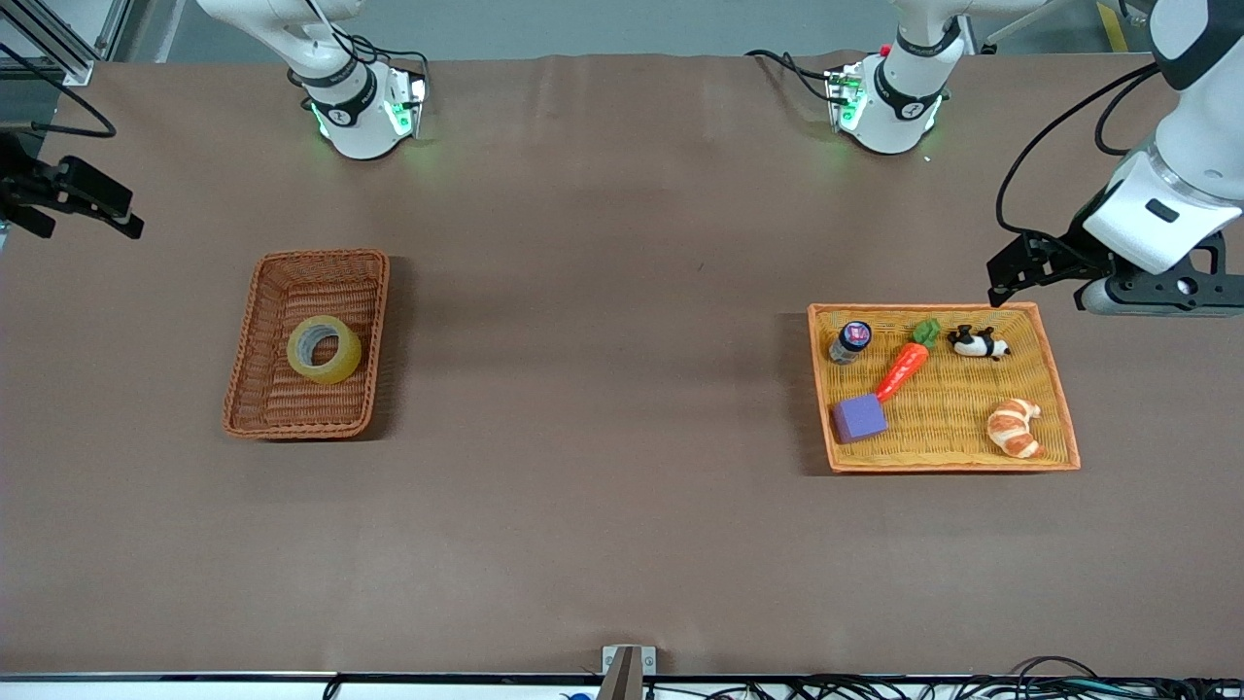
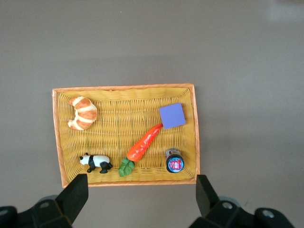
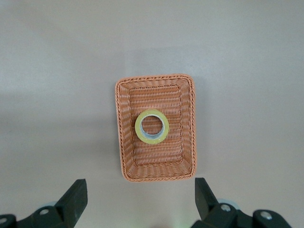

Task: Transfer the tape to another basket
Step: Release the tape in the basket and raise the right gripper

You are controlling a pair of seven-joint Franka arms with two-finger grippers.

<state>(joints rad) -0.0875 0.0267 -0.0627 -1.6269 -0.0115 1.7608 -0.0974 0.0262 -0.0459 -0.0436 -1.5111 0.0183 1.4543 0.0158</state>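
The tape (image 1: pixel 324 349), a yellowish ring with a grey core, lies flat in the reddish-brown wicker basket (image 1: pixel 292 403) toward the right arm's end of the table. It shows in the right wrist view (image 3: pixel 152 127), inside the basket (image 3: pixel 156 166). My right gripper (image 1: pixel 58 199) is open and empty, up in the air over the table's edge at that end; its jaws (image 3: pixel 140 199) stand wide apart. My left gripper (image 1: pixel 1030 267) is open and empty, up over the yellow-orange tray's rim; its jaws (image 2: pixel 141 199) are wide apart too.
The yellow-orange woven tray (image 1: pixel 952 428) at the left arm's end holds a croissant (image 1: pixel 1013 428), a toy carrot (image 1: pixel 904 367), a panda figure (image 1: pixel 977 342), a purple block (image 1: pixel 859 417) and a small jar (image 1: pixel 851 341). Brown table between the two containers.
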